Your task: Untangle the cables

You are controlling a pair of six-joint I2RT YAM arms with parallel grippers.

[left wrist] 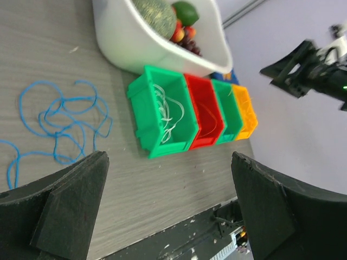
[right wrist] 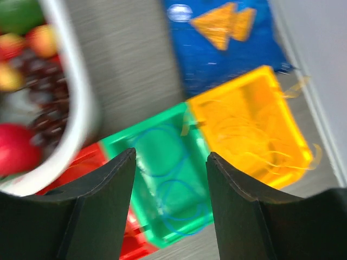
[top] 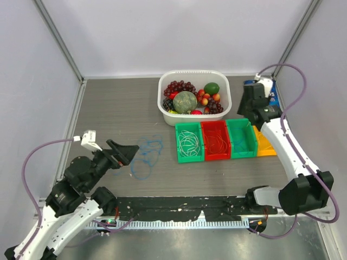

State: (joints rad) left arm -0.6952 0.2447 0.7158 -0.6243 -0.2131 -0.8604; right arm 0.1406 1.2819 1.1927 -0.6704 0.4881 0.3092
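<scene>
from above, the left claw gapes empty just beside the tangled blue cable on the table; the right claw hangs above the right end of the bins. left wrist view: fingers spread wide, white cable in the end green bin. right wrist view: fingers parted on nothing, above blue loops and yellow cable in bins.

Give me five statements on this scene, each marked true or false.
1. A blue cable tangle lies loose on the table, left of the bins. True.
2. The left green bin holds white cables. True.
3. The left claw grips the tangle. False: it is open and empty.
4. The fruit basket stands nearer the arms than the bins. False: it stands behind them.
5. The right green bin is empty. False: a blue cable lies in it.
</scene>
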